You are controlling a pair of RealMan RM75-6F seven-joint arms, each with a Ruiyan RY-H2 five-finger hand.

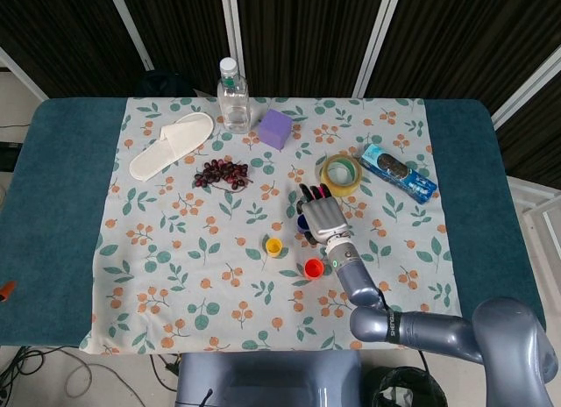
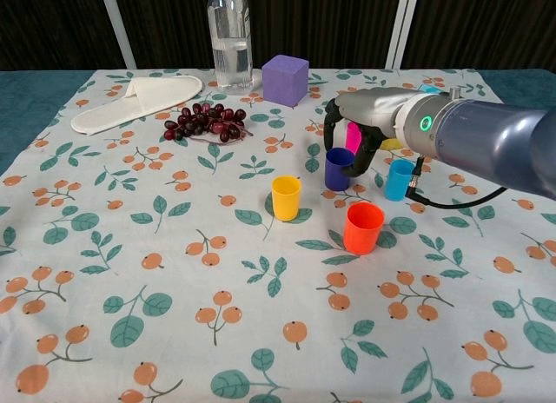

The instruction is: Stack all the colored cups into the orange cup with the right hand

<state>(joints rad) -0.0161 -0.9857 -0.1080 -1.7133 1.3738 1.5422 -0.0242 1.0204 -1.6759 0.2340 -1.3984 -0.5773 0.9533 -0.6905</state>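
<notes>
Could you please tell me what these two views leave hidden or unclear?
- Head view: right hand covers the pink cup and blue cup.
- Chest view: the fingers hide most of the pink cup; contact with the purple cup is unclear.
- Left hand: in neither view.
</notes>
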